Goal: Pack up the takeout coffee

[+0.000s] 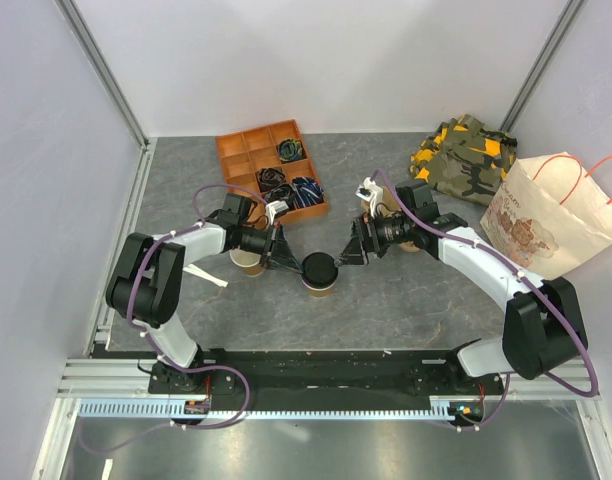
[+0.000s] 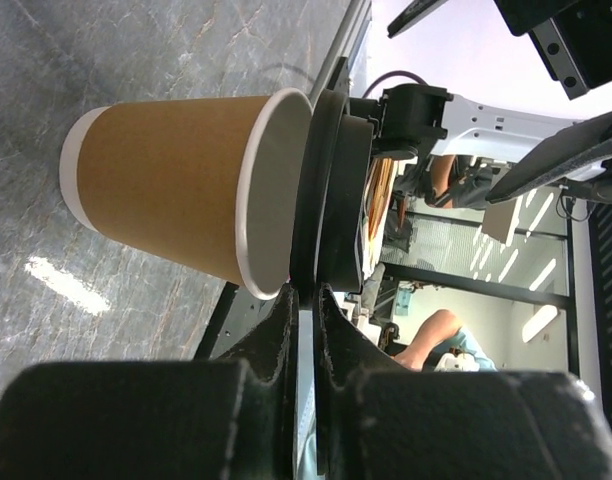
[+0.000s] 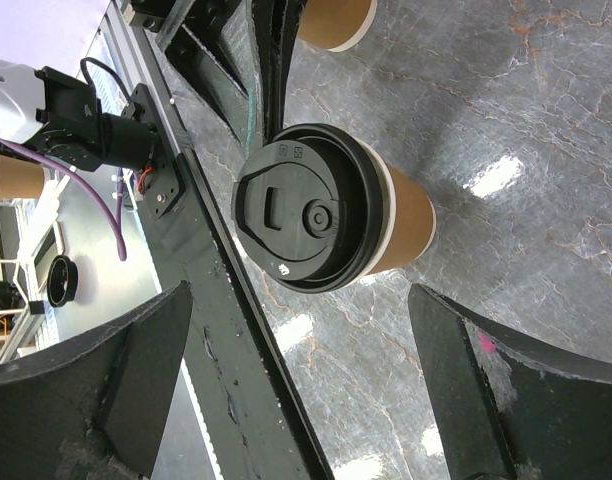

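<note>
Grey table (image 1: 416, 305), left claw (image 2: 308, 298) pinching lid (image 3: 306, 220) of takeout coffee (image 1: 319, 272)

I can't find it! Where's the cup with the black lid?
In the top view the lidded cup stands mid-table between the left gripper and the right gripper, with a lidless cup to its left.

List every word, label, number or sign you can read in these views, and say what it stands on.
Nothing here can be read for certain.
paper bag: a brown printed design with lettering, too blurred to read.
black lid of the takeout coffee: small embossed marks, too small to read.
lidless cup and orange tray: no text visible.
</note>
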{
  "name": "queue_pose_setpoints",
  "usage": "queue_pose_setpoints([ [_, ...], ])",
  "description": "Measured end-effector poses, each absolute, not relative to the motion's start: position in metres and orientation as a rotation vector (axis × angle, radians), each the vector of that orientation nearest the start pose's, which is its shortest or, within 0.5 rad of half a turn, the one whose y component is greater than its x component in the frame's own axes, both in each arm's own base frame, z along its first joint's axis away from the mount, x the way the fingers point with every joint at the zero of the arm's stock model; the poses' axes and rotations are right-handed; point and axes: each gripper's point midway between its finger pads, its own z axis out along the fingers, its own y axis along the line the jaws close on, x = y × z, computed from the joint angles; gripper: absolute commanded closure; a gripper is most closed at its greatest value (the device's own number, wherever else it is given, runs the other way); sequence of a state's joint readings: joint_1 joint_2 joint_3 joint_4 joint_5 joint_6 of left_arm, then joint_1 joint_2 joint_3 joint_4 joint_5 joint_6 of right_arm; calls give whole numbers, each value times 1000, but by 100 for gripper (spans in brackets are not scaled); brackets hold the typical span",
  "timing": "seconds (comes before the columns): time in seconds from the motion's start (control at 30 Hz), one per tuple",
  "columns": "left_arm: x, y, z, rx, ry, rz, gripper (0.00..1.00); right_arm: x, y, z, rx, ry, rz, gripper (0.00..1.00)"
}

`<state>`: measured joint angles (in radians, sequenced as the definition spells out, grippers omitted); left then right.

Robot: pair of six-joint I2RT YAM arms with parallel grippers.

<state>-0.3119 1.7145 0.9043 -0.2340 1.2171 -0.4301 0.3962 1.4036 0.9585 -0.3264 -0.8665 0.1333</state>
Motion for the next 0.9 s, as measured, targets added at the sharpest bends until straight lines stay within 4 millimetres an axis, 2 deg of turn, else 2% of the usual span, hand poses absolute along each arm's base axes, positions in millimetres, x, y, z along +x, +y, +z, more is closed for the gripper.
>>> queue_pose_setpoints([
  [0.33, 229, -253, 112, 292, 2546, -1851, 90, 248, 252, 165, -743, 2210, 1275, 2],
  [0.73, 229, -252, 113, 288, 2558, -1852, 76, 247, 252, 165, -743, 2210, 1275, 2],
  [0.9, 230, -252, 113, 290, 2556, -1847, 74, 248, 252, 165, -743, 2210, 1275, 2],
])
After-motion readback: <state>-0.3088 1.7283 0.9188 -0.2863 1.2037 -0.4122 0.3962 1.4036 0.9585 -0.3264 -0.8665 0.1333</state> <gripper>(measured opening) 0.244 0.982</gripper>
